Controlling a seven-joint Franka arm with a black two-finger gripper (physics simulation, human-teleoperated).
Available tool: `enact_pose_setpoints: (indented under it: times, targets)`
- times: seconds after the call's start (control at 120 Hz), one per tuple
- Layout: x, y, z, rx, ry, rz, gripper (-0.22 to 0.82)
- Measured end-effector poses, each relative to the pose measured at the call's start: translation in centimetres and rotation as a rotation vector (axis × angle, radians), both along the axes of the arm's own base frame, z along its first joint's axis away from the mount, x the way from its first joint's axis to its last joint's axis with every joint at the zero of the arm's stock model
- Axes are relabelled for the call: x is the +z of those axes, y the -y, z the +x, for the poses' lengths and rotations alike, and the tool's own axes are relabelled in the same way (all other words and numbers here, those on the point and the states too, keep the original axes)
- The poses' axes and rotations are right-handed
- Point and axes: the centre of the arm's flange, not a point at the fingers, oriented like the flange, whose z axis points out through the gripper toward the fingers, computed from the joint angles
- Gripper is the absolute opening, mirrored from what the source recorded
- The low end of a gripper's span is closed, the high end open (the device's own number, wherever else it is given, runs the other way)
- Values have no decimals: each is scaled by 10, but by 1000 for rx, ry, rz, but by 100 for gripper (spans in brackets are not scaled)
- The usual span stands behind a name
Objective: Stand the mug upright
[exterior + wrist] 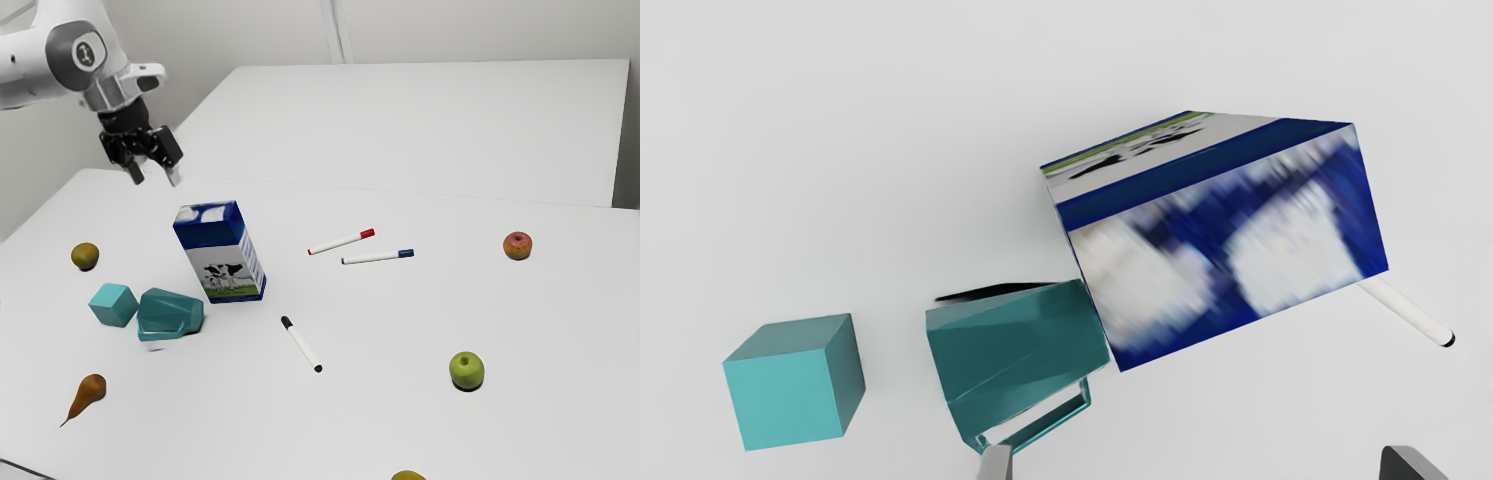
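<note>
The teal mug (170, 314) lies on its side on the table, between the teal cube and the milk carton. My gripper (157, 178) hangs above the table, behind and higher than the carton, its two fingers apart with nothing between them. In the wrist view the mug (1020, 353) shows its faceted side, with its handle toward my fingers. The gripper (1196, 467) is open there, and one fingertip overlaps the view of the handle's end.
A blue and white milk carton (222, 252) stands close beside the mug, and a teal cube (114, 305) sits on its other side. A pear (86, 395), a round fruit (85, 256), a black-capped marker (301, 344) and a green apple (466, 370) lie around.
</note>
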Motion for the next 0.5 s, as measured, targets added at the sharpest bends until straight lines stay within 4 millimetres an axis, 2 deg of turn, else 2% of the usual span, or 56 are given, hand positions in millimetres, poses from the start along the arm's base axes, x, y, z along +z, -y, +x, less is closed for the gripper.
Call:
enact_pose_setpoints:
  times: [0.1, 0.175, 0.233, 0.367, 0.5]
  targets:
    - [-16, -60, -24, 116, -2, -121, 60]
    - [-25, -88, -37, 161, 9, -195, 60]
    - [-35, -99, -43, 173, 14, -250, 60]
    - [-73, -117, -59, 191, 5, -385, 60]
    - [-110, -133, -59, 185, -5, -451, 60]
